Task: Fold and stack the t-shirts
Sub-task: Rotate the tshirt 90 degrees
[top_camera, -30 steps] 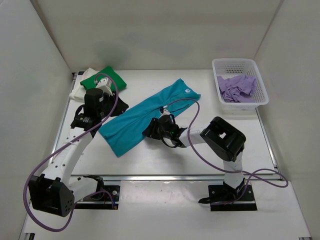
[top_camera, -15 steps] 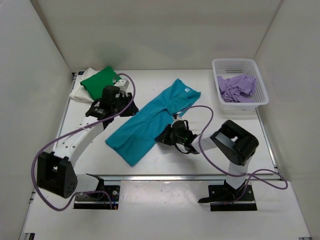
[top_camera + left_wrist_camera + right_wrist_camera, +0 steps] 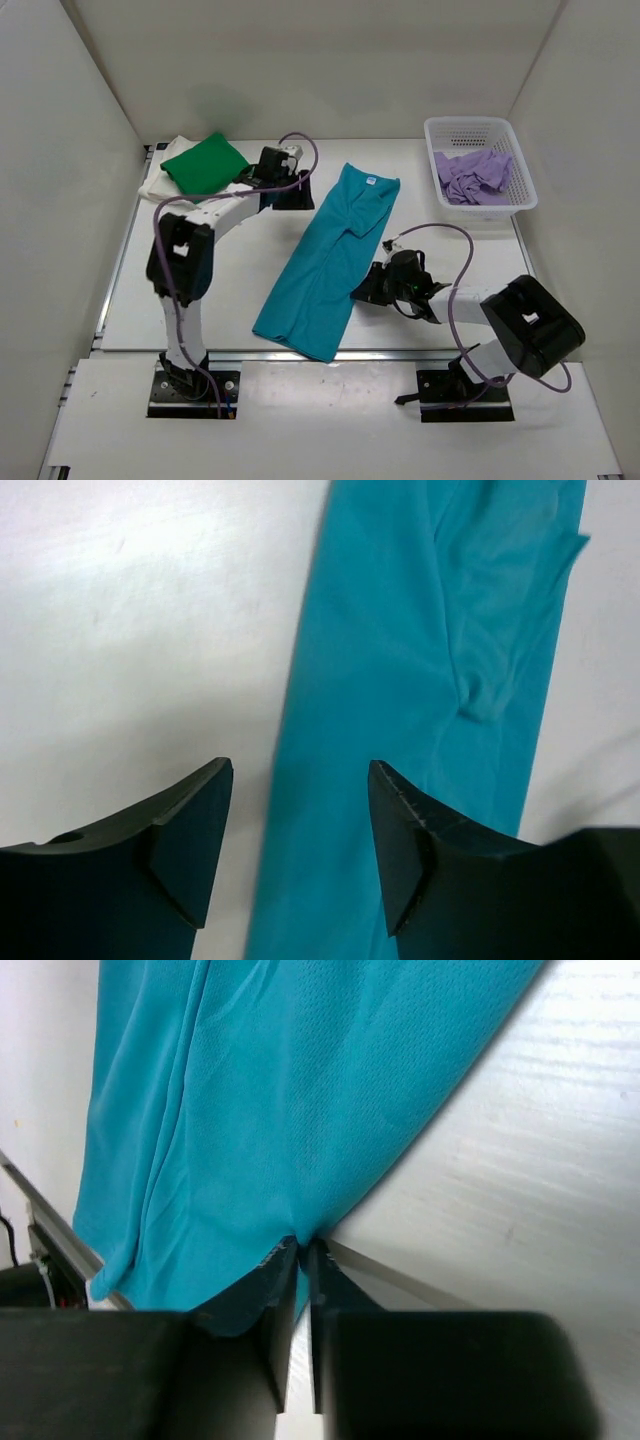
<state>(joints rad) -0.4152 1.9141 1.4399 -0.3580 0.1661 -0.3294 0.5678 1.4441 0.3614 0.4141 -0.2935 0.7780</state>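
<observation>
1. At mid-table (image 3: 230, 290), a teal t-shirt (image 3: 330, 255), folded lengthwise into a long narrow strip and lying flat. Set on a slant from far right to near left, with the small white neck label (image 3: 373, 181) at the far end and the other end close to the table's near edge.
2. Low at the strip's right edge, well down its length, the right gripper (image 3: 366, 293). Fingers pressed together and clamped on a pinch of the teal hem. Plain in the right wrist view, with the cloth edge caught at the very fingertips and the rest of the shirt spread out beyond them.
3. Just left of the strip's far end, the left gripper (image 3: 295, 192). Fingers (image 3: 190, 840) spread well apart, nothing held between them. Only bare table and the shirt's left edge beyond the tips in the left wrist view. Not touching the cloth.
4. In the far-left corner, a green t-shirt (image 3: 205, 163), folded and lying on top of a cream-white t-shirt (image 3: 160, 183) that shows along its left side.
5. At the far right, well apart from the teal strip, a white mesh basket (image 3: 482, 123) with a lilac t-shirt (image 3: 475, 175) crumpled inside.
</observation>
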